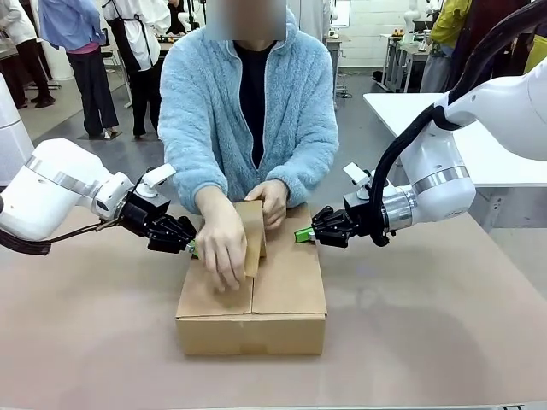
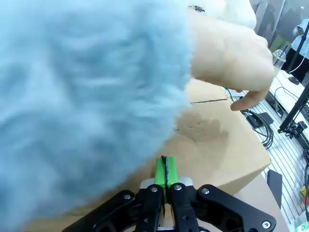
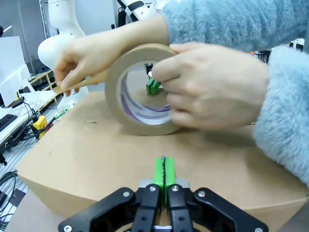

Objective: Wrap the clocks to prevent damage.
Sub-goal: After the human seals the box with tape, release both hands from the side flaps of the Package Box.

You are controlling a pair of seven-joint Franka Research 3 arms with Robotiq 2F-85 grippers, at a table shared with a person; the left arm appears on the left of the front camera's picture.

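Box [image 1: 256, 295] sat closed at table centre; clocks presumably inside, couldn't see the bundle. Person held tape roll [image 3: 140, 92] on the lid seam w/ both hands, apparently to seal it. L gripper [image 1: 190, 248] pressed at box's 9 o'clock side, R gripper [image 1: 301, 234] at 3 o'clock, both clenched on nothing, prob. bracing the box so it wouldn't slide.

Lighting: bright, even, overhead; soft shadow under the box [image 1: 252, 299] toward 6 o'clock. Blur: fuzzy blue sleeve [image 2: 91, 106] out of focus at 9 o'clock, left wrist view. Wrist views bend outward at edges.
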